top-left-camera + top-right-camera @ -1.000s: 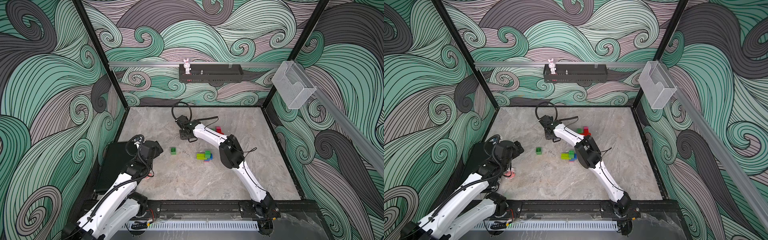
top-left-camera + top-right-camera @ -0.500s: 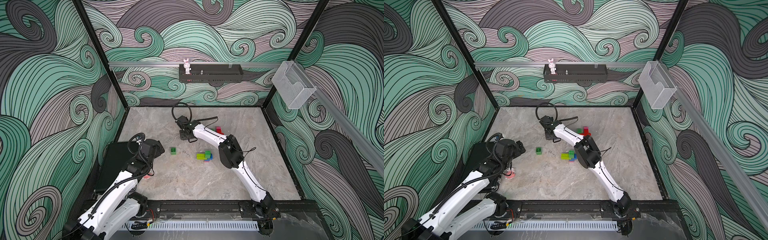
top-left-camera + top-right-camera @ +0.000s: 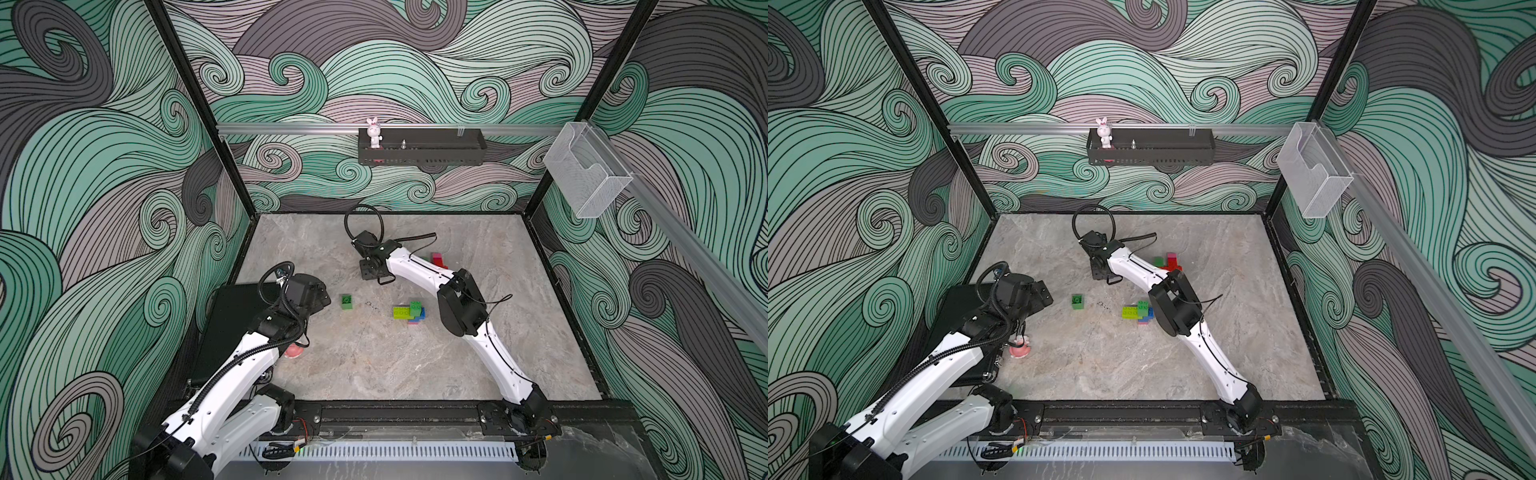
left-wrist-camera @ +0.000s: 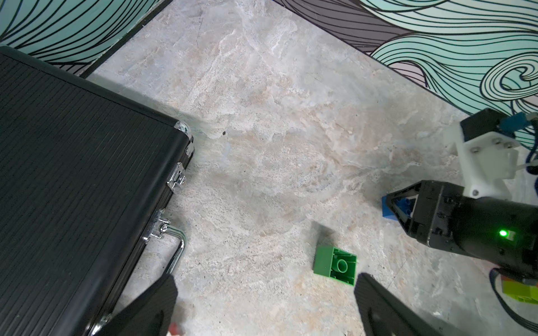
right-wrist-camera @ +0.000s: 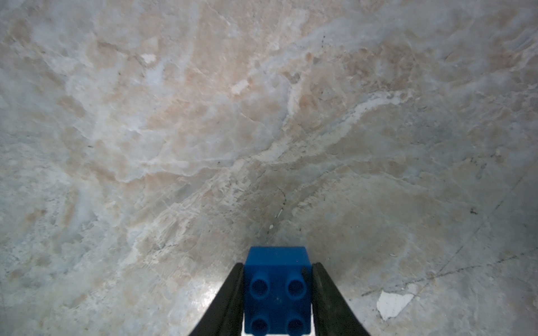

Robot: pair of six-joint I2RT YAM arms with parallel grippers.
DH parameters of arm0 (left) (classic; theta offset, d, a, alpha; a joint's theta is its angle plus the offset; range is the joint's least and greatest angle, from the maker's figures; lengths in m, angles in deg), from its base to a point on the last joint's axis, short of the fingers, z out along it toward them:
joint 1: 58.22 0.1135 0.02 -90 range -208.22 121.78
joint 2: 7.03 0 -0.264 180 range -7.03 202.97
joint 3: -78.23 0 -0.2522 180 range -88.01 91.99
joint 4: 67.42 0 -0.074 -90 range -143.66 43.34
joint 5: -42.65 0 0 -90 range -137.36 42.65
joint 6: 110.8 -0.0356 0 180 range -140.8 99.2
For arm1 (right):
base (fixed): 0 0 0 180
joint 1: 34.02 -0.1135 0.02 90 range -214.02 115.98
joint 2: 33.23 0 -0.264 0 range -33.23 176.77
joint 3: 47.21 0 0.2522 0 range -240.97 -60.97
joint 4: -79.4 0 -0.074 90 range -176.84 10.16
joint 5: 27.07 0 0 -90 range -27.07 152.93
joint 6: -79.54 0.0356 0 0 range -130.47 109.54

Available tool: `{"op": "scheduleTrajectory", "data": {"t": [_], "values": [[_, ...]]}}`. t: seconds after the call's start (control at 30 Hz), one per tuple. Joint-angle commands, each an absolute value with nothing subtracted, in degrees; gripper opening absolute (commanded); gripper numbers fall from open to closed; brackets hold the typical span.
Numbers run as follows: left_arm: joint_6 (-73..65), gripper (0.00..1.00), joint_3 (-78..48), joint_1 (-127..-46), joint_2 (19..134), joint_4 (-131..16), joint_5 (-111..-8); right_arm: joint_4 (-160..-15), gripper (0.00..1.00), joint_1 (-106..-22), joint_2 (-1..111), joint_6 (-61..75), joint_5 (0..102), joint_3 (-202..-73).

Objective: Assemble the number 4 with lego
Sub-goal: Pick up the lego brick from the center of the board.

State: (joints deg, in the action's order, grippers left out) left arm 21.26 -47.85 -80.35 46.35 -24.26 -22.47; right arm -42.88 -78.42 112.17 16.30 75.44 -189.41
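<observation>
The lego lies scattered on the marble table [image 3: 374, 365]. A dark green brick [image 3: 347, 301] [image 4: 334, 264] lies upside down, hollow underside showing. My left gripper [image 4: 265, 279] [image 3: 322, 297] hangs open just left of it, the brick close to one fingertip. My right gripper [image 5: 278, 266] [image 4: 391, 203] is shut on a blue brick [image 5: 276, 291], studs toward the camera, low over the far middle of the table. A joined cluster of lime, green, blue and pink bricks [image 3: 409, 311] sits mid-table. Red, pink and green bricks [image 3: 1169, 261] lie behind the right arm.
A closed black case [image 3: 237, 316] [image 4: 87, 174] with metal latches lies at the table's left edge under my left arm. A pink round object [image 3: 1019, 351] sits beside it. A rabbit figurine [image 3: 374, 132] stands on the wall shelf [image 3: 436, 156]. A clear bin [image 3: 586, 178] hangs at the right.
My left gripper has drifted right, closer to the dark green brick. The right arm has stayed put with the blue brick in its jaws.
</observation>
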Motion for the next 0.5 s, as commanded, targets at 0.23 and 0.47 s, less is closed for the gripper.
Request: {"op": "scheduleTrajectory", "data": {"t": [0.23, 0.47], "values": [[20.68, 0.99, -45.30, -79.67, 46.57, -22.46, -22.57, -42.10, 0.41, -78.16, 113.89, 15.24, 74.62, -190.07], [20.58, 0.99, -45.23, -79.64, 46.76, -22.27, -22.40, -42.12, 0.41, -78.16, 114.26, 14.94, 74.73, -190.08]]}}
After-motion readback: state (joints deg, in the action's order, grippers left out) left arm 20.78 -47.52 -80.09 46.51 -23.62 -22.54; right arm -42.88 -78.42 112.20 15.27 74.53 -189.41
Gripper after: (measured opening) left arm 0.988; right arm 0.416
